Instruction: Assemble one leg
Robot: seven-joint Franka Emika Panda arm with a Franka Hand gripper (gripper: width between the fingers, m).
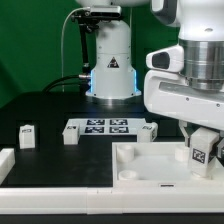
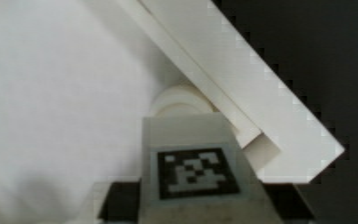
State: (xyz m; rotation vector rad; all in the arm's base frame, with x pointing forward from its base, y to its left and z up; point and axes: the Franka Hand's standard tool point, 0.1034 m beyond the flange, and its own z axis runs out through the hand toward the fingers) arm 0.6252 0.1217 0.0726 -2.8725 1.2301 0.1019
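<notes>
White leg [image 1: 203, 150] in jaws

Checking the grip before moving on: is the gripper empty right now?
No, the gripper is clamped on a tagged leg.

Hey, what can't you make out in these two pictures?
- Wrist view: held leg covers where its end meets the tray; gripper cut off by the edge.
- Exterior view: loose legs' tags too small; white part cut by the exterior view's left edge.
</notes>
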